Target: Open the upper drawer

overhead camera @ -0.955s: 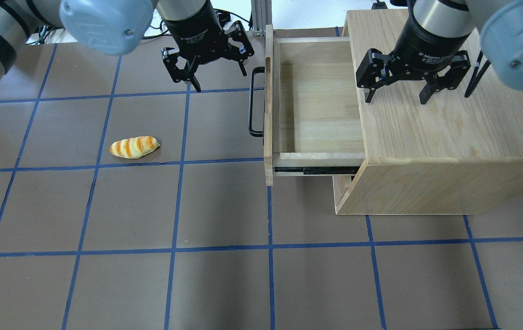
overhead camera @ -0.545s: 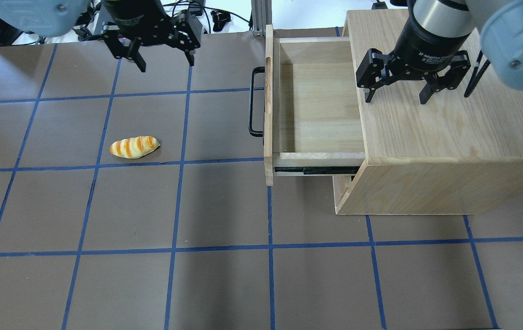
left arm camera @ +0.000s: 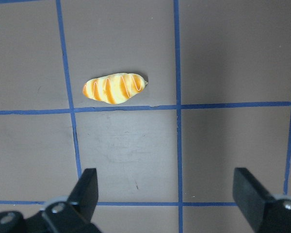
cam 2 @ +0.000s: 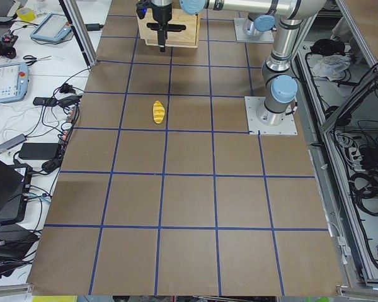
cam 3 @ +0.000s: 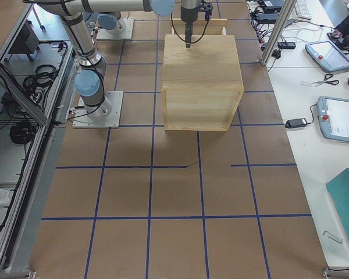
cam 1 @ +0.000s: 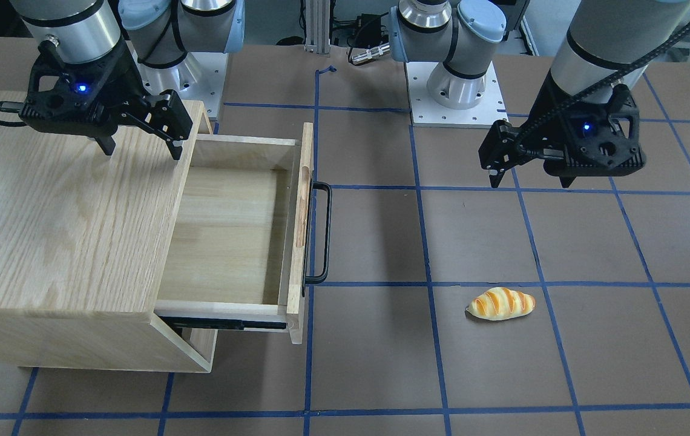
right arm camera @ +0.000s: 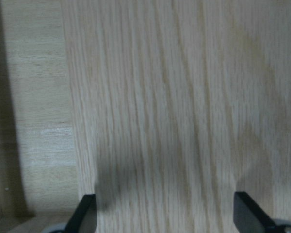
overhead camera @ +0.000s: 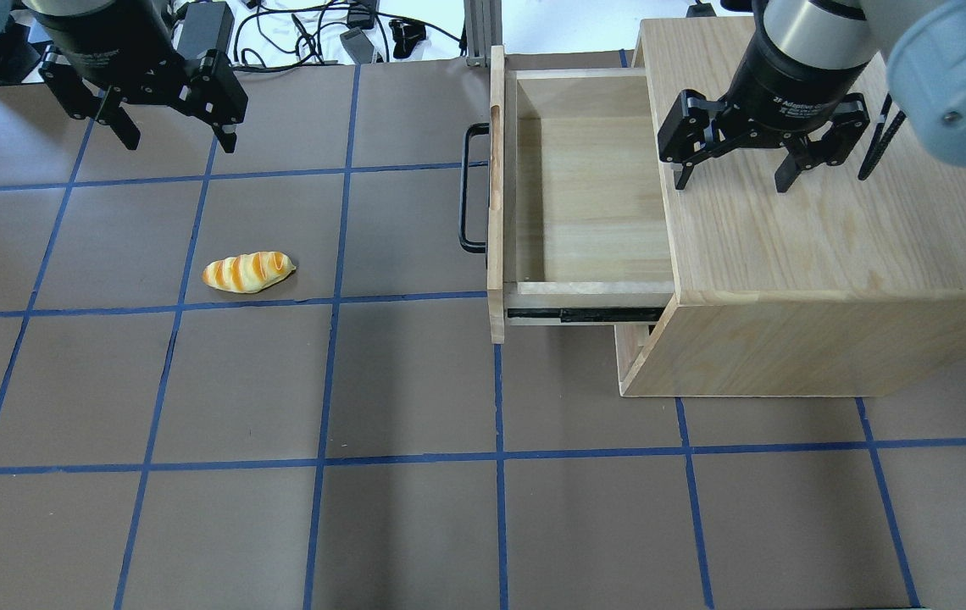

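The light oak, shallow box-shaped upper drawer [overhead camera: 593, 203] stood drawn well out of the large grained wooden cabinet [overhead camera: 830, 246], its bare floor exposed and a black slide rail [overhead camera: 585, 315] showing along one side. The cabinet sat on the half of the brown, blue-taped worktop [overhead camera: 415, 525] toward the robot's right-hand end, and the drawer's front panel faced the left-hand end. That panel carried a long black bar handle [overhead camera: 463, 191] and an oval notch [overhead camera: 496, 157] in its top edge. Nothing touched the handle.

The right gripper [overhead camera: 732, 185] hung over the cabinet's top, near the edge the drawer projected from, its two fingers spread wide and holding nothing. Whether the fingertips touched the wood could not be told. The left gripper [overhead camera: 179, 145] hovered above the worktop's left half, well apart from the drawer, likewise spread and empty.

A small yellow bread roll with orange stripes [overhead camera: 247, 272] lay flat on the worktop's left half, in front of the left gripper, clear of both it and the drawer's front. In the left wrist view it sat just beside a strip of blue tape.
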Motion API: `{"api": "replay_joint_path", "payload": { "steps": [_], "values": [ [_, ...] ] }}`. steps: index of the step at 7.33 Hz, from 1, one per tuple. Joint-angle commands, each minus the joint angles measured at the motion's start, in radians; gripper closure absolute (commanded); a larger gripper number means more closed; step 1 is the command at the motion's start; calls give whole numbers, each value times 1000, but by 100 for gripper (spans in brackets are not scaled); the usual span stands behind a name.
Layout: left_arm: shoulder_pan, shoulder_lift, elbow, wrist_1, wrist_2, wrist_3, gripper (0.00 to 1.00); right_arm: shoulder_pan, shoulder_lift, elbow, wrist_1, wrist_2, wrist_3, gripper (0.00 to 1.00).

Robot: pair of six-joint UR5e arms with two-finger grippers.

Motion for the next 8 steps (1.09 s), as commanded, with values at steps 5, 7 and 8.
{"api": "replay_joint_path", "payload": {
  "steps": [5,7,8],
  "values": [
    [-5,49,-60,29,-30,-13,0,0,0,0,0,0,0,0],
    [-5,50,-60,29,-43,-1,0,0,0,0,0,1,0,0],
    [-5,50,-60,29,-43,-1,0,0,0,0,0,0,0,0]
  ]
}}
